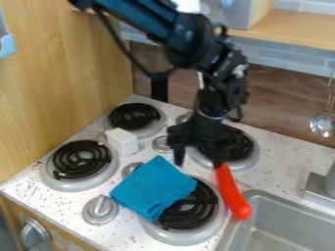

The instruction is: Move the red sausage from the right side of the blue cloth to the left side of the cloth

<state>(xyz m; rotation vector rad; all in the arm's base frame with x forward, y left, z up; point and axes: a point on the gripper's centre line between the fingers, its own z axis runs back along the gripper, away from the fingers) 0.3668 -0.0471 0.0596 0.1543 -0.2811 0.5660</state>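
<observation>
We count: four coil burners [81, 159] | four stovetop knobs [100, 210] | one front-panel knob [35, 233] | one folded blue cloth [154, 188] | one white block [122, 142] | one red handle [232, 192] | one sink [281, 233]

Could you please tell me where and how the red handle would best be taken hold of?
I would come from above and close across its narrow width, near the middle of the red handle. It is long and slender, with that stretch uncovered, while its upper end is partly hidden by the gripper and its rounded lower end lies by the sink.
</observation>
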